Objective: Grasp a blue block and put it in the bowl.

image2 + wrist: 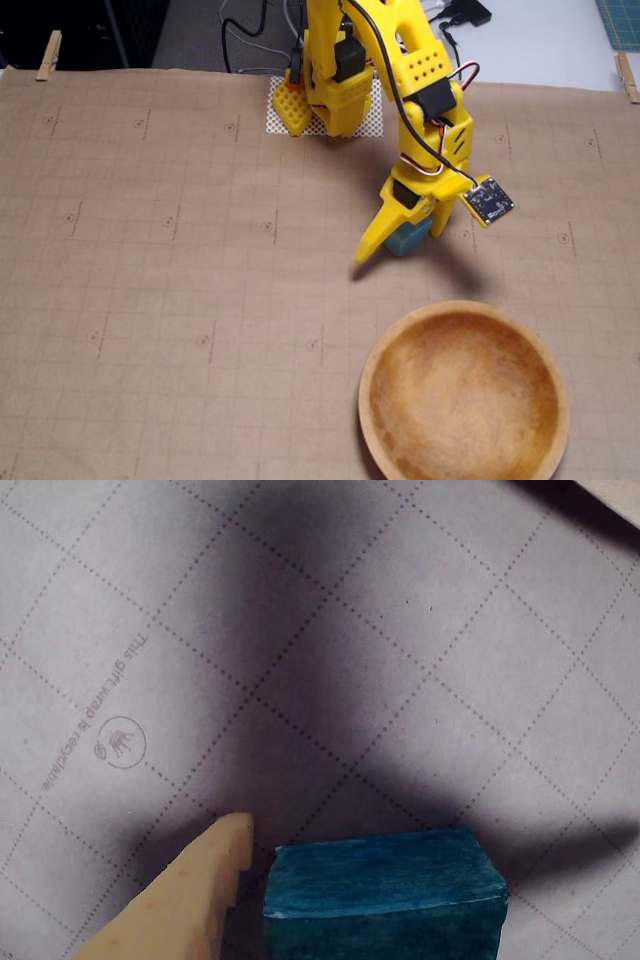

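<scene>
We see the arm bent forward over the desk, which is covered with brown gridded wrapping paper. The jaws hang near the middle of the fixed view, and the block sits between them, just under the wrist. In the wrist view the block fills the lower middle, and one yellow finger comes from the lower left, its tip just beside the left face of the block. The other finger is not visible there, so we cannot say for sure that both sides touch. We judge that the jaws are wide open around the block, and not closed on it; whether the block is lifted or rests on the paper, we cannot tell, although a shadow lies under it. The long axis of the block runs left to right in the wrist view, so across the line of the finger. The bowl stands empty at the lower right of the fixed view, apart from the block and nearer to the camera than the jaws. This is the relation that the coming move depends on: from the jaws, the bowl lies down and a little right in the fixed view. We think the next step is to close the jaws on the block, raise it above the rim and carry it that way.
</scene>
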Motion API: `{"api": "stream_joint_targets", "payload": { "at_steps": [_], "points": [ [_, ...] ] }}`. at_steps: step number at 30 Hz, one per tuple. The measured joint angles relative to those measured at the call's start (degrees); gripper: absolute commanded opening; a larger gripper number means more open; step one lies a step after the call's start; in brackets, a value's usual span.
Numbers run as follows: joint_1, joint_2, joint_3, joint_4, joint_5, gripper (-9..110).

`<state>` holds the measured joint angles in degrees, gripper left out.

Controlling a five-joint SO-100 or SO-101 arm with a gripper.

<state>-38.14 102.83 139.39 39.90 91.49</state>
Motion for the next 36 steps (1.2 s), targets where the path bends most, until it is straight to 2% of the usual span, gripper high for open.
{"api": "stream_joint_targets", "payload": {
  "at_steps": [19,26,29,36],
  "points": [
    [0.1,0.0,-2.5,11.8,0.0,58],
    [0.1,0.0,-2.6,12.6,0.0,57],
    [0.1,0.0,-2.6,12.6,0.0,52],
    [0.1,0.0,-2.6,12.6,0.0,31]
  ]
}}
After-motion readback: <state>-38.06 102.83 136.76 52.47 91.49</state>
